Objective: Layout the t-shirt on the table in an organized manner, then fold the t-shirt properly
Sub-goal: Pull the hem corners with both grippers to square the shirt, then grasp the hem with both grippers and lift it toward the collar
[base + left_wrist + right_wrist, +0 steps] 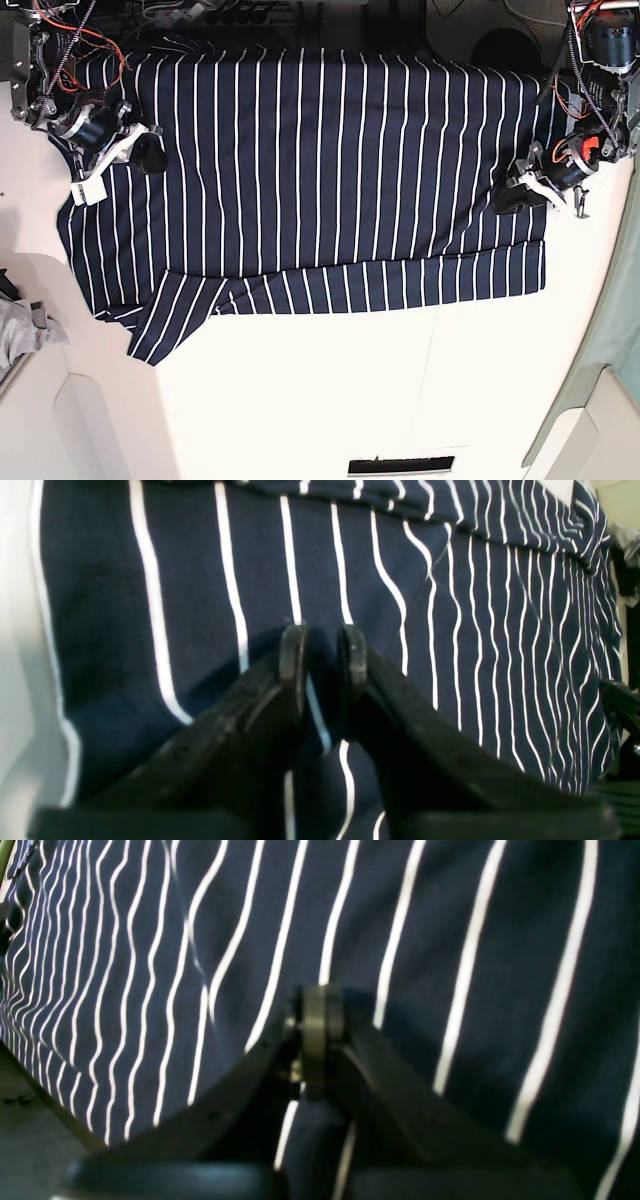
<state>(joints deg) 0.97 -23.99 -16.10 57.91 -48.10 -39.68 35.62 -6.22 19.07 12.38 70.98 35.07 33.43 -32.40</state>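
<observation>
The navy t-shirt [320, 170] with thin white stripes lies spread flat across the far half of the white table [330, 400]. Its lower edge is folded over, and one sleeve [170, 320] sticks out at the lower left. My left gripper [507, 198] rests low on the shirt's right side. In the left wrist view its fingers [322, 645] stand slightly apart, and striped cloth [450, 630] shows through the gap. My right gripper [150, 155] sits on the shirt's left side. Its pads [322, 1010] are pressed together just over the fabric [450, 940]. Whether they pinch cloth does not show.
A small grey cloth [20, 330] lies at the table's left edge. A thin seam [430, 370] runs down the bare near half, and a dark slot [400, 465] sits at the front edge. The arm mounts with cables [600, 50] stand at both far corners.
</observation>
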